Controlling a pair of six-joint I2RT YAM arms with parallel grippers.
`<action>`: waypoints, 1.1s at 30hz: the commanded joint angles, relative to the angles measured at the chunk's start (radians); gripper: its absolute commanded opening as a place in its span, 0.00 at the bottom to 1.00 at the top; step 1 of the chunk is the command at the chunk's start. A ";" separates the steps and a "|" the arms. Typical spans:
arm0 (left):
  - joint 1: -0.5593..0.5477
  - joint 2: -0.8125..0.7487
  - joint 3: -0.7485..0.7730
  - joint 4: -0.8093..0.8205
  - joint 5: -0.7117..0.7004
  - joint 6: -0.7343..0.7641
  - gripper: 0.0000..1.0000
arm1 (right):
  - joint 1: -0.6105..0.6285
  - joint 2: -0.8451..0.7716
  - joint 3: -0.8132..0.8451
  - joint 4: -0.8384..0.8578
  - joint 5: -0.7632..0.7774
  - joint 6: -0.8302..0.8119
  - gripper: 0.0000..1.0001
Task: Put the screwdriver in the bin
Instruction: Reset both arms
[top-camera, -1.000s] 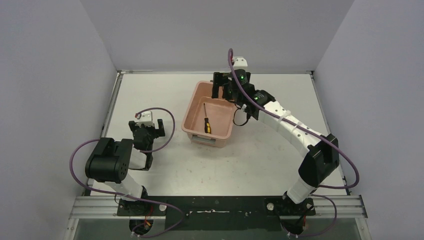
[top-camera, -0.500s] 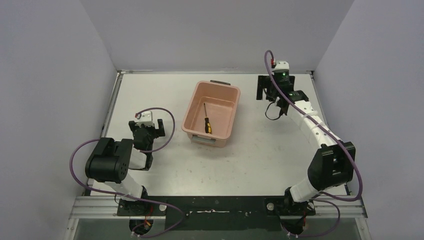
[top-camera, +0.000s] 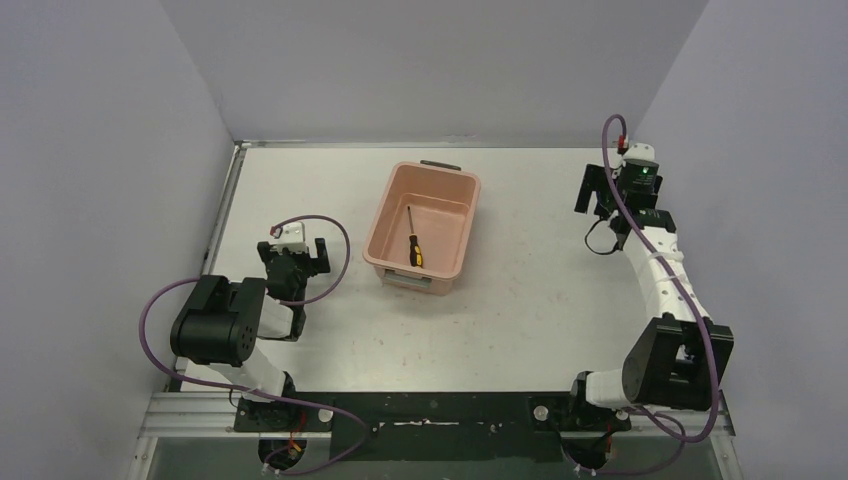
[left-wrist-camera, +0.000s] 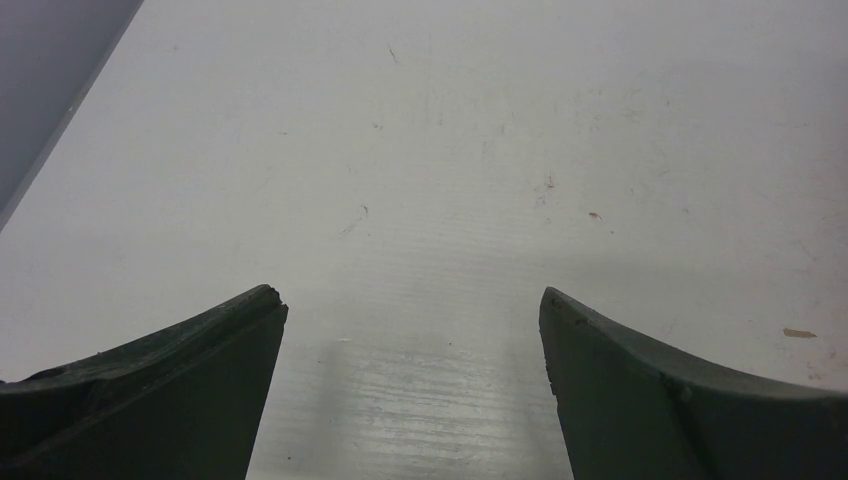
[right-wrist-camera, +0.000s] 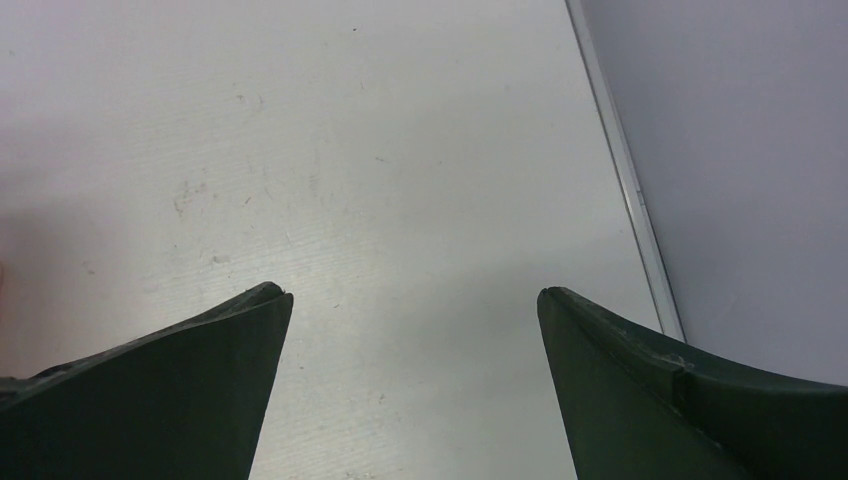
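Observation:
The salmon-pink bin (top-camera: 384, 207) stands in the middle of the table. Inside it the screwdriver (top-camera: 412, 243) lies flat on the bottom, yellow-and-black handle toward me and thin shaft pointing away. My right gripper (top-camera: 593, 190) is open and empty near the table's far right, well apart from the bin; its wrist view (right-wrist-camera: 413, 294) shows only bare table and the right wall between the fingers. My left gripper (top-camera: 295, 252) rests low at the left, open and empty, with bare table between its fingers in its wrist view (left-wrist-camera: 410, 295).
Grey walls enclose the table on the left, back and right; the right wall's base strip (right-wrist-camera: 625, 170) runs close by the right gripper. A purple cable (top-camera: 330, 240) loops over the left arm.
My open right gripper has swung from over the bin's far edge across to the far right side of the table. The screwdriver, bin and left arm stayed put.

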 joint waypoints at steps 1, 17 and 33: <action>0.002 -0.015 0.002 0.034 0.003 -0.002 0.97 | -0.020 -0.067 -0.028 0.073 -0.043 -0.017 1.00; 0.001 -0.016 0.003 0.034 0.002 -0.003 0.97 | -0.020 -0.175 -0.079 0.125 -0.040 -0.012 1.00; 0.001 -0.016 0.002 0.034 0.002 -0.002 0.97 | -0.020 -0.191 -0.088 0.155 -0.084 0.050 1.00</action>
